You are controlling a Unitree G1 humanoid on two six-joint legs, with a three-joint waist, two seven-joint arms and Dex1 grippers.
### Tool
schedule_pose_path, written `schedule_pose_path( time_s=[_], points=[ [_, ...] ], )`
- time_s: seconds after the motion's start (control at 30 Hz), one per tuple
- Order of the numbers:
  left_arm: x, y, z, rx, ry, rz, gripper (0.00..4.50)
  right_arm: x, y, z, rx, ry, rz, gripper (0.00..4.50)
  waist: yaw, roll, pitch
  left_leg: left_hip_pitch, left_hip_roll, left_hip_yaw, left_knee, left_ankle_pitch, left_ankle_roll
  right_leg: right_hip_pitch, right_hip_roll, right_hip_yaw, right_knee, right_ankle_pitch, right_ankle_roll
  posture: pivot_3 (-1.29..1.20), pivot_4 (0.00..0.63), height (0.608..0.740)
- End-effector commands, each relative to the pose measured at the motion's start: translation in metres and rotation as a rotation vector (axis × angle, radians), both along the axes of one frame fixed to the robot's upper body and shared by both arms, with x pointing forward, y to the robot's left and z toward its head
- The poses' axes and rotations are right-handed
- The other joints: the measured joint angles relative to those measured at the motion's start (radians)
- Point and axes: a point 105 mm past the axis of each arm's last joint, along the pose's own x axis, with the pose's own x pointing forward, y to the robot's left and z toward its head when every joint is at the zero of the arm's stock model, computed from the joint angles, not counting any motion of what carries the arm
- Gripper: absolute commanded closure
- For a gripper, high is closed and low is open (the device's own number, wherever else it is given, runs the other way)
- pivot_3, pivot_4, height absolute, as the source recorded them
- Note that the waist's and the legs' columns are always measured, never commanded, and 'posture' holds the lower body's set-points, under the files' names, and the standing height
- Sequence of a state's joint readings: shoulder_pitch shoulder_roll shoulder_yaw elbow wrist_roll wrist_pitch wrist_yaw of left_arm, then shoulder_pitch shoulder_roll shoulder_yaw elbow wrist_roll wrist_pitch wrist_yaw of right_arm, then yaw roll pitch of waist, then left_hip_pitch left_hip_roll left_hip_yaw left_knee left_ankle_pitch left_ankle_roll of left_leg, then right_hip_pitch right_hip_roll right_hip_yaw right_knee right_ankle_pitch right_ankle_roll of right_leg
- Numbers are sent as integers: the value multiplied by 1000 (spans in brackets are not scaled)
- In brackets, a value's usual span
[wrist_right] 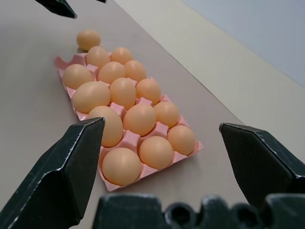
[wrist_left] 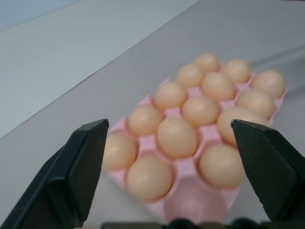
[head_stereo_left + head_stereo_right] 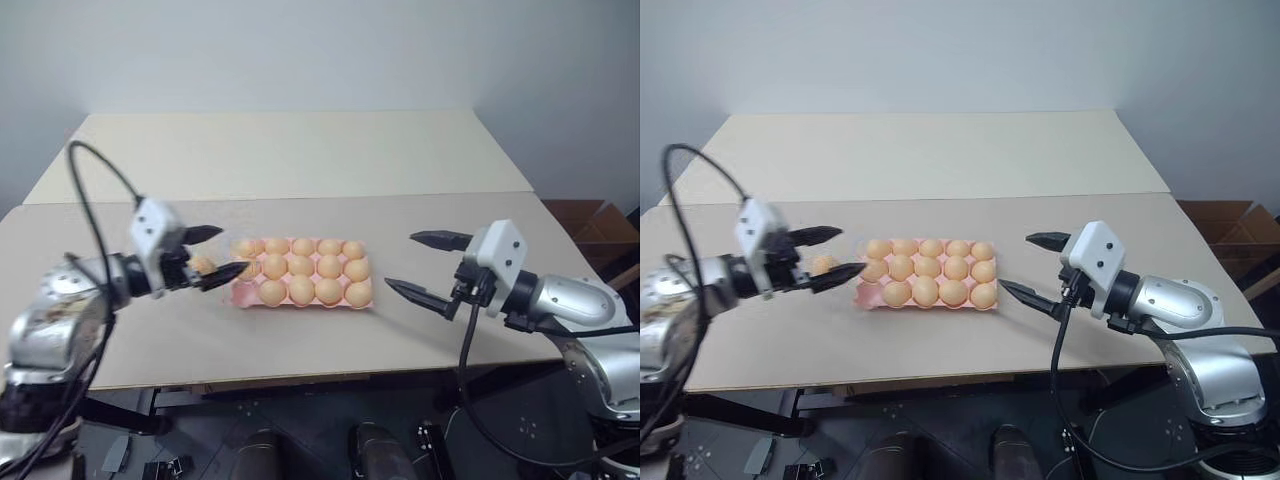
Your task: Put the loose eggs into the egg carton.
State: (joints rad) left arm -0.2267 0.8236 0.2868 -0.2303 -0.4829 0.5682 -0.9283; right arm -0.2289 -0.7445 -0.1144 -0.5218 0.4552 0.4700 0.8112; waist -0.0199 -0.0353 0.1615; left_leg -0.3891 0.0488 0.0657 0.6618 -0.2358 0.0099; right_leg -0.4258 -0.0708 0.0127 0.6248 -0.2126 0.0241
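Left end effector [image 3: 213, 254] spread, right end effector [image 3: 428, 266] spread, smooth tan eggs [image 1: 140, 118] (ovals) in moulded pink carton [image 2: 190, 202]

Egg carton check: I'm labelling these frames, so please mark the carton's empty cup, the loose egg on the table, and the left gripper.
empty cup [image 2: 190, 205], left wrist view, its pink hollow
loose egg [image 1: 88, 39], right wrist view, middle of its shell
left gripper [image 3: 226, 254], left eye view, midway between its fingertips

One loose egg [image 1: 88, 39] beside the egg carton [image 1: 186, 151]; table [image 3: 300, 160] beyond bare.
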Motion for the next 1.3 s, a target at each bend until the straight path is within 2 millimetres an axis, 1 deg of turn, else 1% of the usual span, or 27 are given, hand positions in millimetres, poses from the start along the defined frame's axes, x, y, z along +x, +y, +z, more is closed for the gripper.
schedule_pose_path(
  time_s=[0.03, 0.07, 0.13, 0.2, 0.23, 0.33, 0.57, 0.67, 0.77, 0.83, 0.9, 0.97, 1.07, 1.17, 1.27, 1.3],
  points=[
    [-23, 35, 18, 6, -71, 54, 8, -2, 3, 9, 4, -40, 44, 0, 1, 0, 0, 0, 0, 0, 0, 0, 0, 0, 0, 0, 0, 0, 0, 0, 150, 740],
    [-32, 47, 15, 7, -52, 75, 8, -2, 3, 9, 5, -39, 49, 0, 3, 0, 0, 0, 0, 0, 0, 0, 0, 0, 0, 0, 0, 0, 0, 0, 150, 740],
    [-45, 63, 7, 20, -15, 120, 8, -1, 3, 9, 5, -39, 53, 0, 6, 0, 0, 0, 0, 1, 0, 0, 0, -1, -1, -1, 0, -1, -1, 0, 150, 740],
    [-53, 70, 0, 8, 3, 153, 8, -1, 2, 8, 3, -35, 56, 0, 13, 0, 0, 0, 0, 1, 0, 0, 0, -1, -2, -1, 0, -2, -3, 0, 150, 740],
    [-56, 72, -4, 0, 10, 168, 8, 0, 2, 7, -2, -32, 57, 0, 17, 0, 0, 0, 0, 1, 0, 0, 0, 0, -3, -2, 0, -6, -7, 0, 150, 740],
    [-59, 69, -10, -27, 15, 179, 8, 0, 0, 6, -12, -25, 58, 0, 30, 0, 0, 0, 0, 1, 0, 0, 0, 0, -5, -2, 0, -7, -7, 0, 150, 740],
    [-52, 61, -14, -51, 16, 190, 8, -1, -1, 5, -14, -21, 51, 0, 29, -2, 0, 0, -1, 1, 0, 0, 0, 0, -4, -2, 0, -5, -9, 0, 150, 740],
    [-36, 59, -15, -59, 40, 228, 8, -1, -1, 5, -13, -23, 46, 0, 31, -2, 0, 0, -1, 1, 0, 0, 0, 0, -3, -2, 0, -5, -9, 0, 150, 740],
    [-4, 52, -20, -68, 67, 309, 8, -1, 0, 6, -12, -29, 43, 0, 34, -2, 0, 1, -1, 0, 0, 0, 0, 1, -3, -3, 1, -5, -6, 0, 150, 740],
    [16, 45, -24, -80, 98, 354, 8, -2, 0, 7, -14, -35, 40, 0, 34, -3, -1, 1, -2, 0, 0, 0, 0, 2, -3, -3, 1, -2, 1, 0, 150, 740],
    [35, 36, -31, -92, 136, 402, 8, -2, 0, 7, -15, -40, 38, 0, 31, -3, -1, 0, -2, 0, 0, 0, 0, 2, -3, -2, -1, 0, 0, 0, 150, 740],
    [49, 30, -38, -95, 167, 443, 8, -3, 0, 8, -16, -45, 36, 0, 26, -3, -1, -1, -3, 0, 0, 0, 0, 2, -3, -2, -1, 2, -1, 0, 150, 740],
    [65, 22, -52, -88, 235, 494, 8, -5, 1, 9, -16, -52, 33, 0, 19, -4, -1, -2, -4, 0, 0, -1, 1, 1, -3, -1, -2, 2, -1, 0, 150, 740],
    [75, 19, -61, -88, 287, 543, 8, -5, 2, 9, -13, -56, 29, 0, 14, -4, -1, -2, -4, 0, 0, -1, 1, 1, -3, -1, -2, 2, -1, 0, 150, 740],
    [78, 18, -62, -83, 291, 557, 611, -5, 1, 10, -5, -63, 16, 0, 10, -4, -1, -1, -4, -1, 0, -1, 1, 1, -3, -1, -1, 2, -1, 0, 150, 740],
    [78, 18, -61, -81, 288, 549, 935, -5, 1, 11, -2, -65, 11, 0, 9, -4, -1, -1, -4, -1, 0, -1, 1, 1, -3, -1, -1, 2, -1, 0, 150, 740]
  ],
)
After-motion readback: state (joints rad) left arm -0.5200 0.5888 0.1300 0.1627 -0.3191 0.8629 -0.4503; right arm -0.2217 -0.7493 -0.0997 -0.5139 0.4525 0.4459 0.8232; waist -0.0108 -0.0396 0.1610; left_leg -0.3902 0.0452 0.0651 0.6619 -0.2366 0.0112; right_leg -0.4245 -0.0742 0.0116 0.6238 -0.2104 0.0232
